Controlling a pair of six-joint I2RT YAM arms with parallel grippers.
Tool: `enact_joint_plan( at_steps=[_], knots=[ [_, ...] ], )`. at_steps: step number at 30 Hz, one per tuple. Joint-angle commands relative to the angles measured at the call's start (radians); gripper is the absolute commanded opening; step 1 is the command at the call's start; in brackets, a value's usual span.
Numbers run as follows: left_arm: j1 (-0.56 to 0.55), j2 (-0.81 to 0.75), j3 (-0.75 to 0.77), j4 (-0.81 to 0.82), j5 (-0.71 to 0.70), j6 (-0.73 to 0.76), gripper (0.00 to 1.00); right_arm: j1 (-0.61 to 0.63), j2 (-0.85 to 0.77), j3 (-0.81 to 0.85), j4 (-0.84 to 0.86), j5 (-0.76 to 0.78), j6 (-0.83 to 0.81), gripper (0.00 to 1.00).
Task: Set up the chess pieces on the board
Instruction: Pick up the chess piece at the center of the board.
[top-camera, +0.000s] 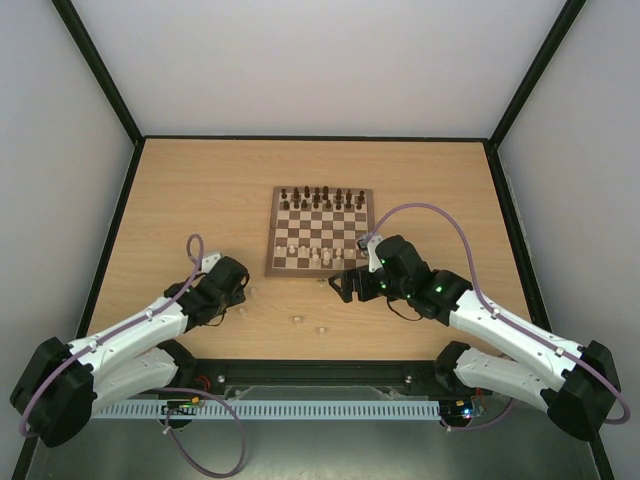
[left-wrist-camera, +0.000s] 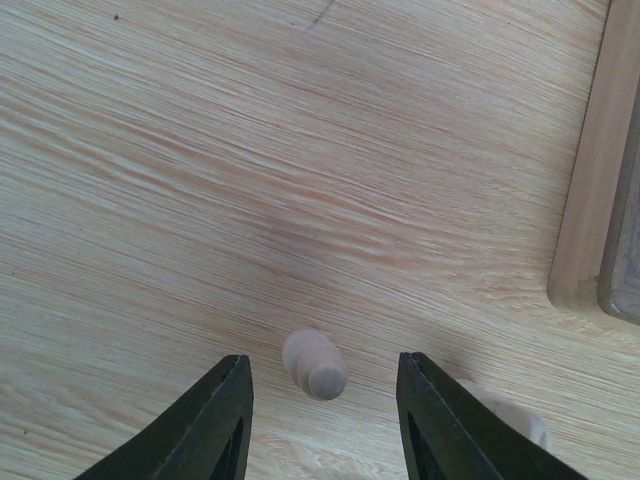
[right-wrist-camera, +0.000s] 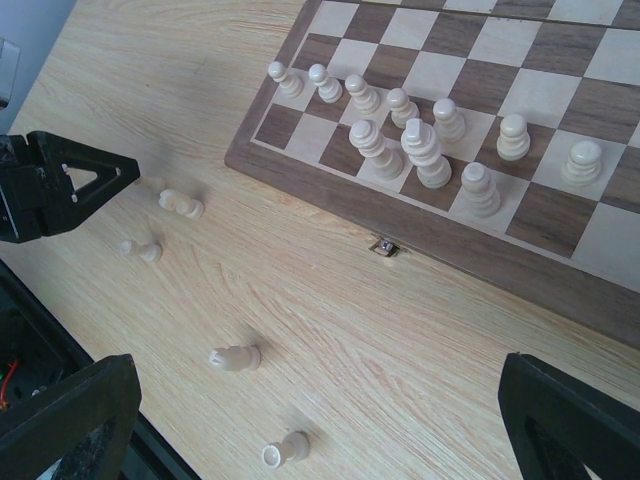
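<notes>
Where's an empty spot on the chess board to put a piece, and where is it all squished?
The middle rows of the board are bare, between the dark pieces at the far edge and the pale pieces at the near edge. Those near rows are crowded, and loose pieces lie on the table in front.

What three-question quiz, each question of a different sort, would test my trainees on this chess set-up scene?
1. True or false: the left gripper holds a pale piece up off the table.
2. Where do the dark pieces stand? A: along the far side of the board. B: scattered on the table. C: in a heap beside the board.
3. Fill in: the right gripper, like the left, stands ___.
Key: 1 false, the piece stands upright on the table between fingers that do not touch it. 2 A. 3 open.
</notes>
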Motion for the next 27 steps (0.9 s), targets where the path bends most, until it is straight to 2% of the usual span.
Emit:
enact_joint_plan(
  at_steps=[1, 18, 23, 27],
  knots=[
    [0.005, 0.009, -0.009, 0.009, -0.015, -0.004, 0.39, -0.003, -0.007, -0.015, 0.005, -0.014, -0.016, 0.98],
    [0.006, 0.059, 0.023, 0.004, -0.022, 0.023, 0.07, -0.002, -0.023, -0.022, 0.006, -0.017, -0.015, 0.99],
    [-0.022, 0.05, 0.08, -0.038, -0.022, 0.035, 0.03, -0.002, -0.026, -0.023, 0.008, -0.019, -0.016, 0.99],
    [-0.083, 0.067, 0.195, -0.085, -0.033, 0.047, 0.03, -0.002, -0.027, -0.023, 0.006, -0.015, -0.015, 0.99]
  ],
)
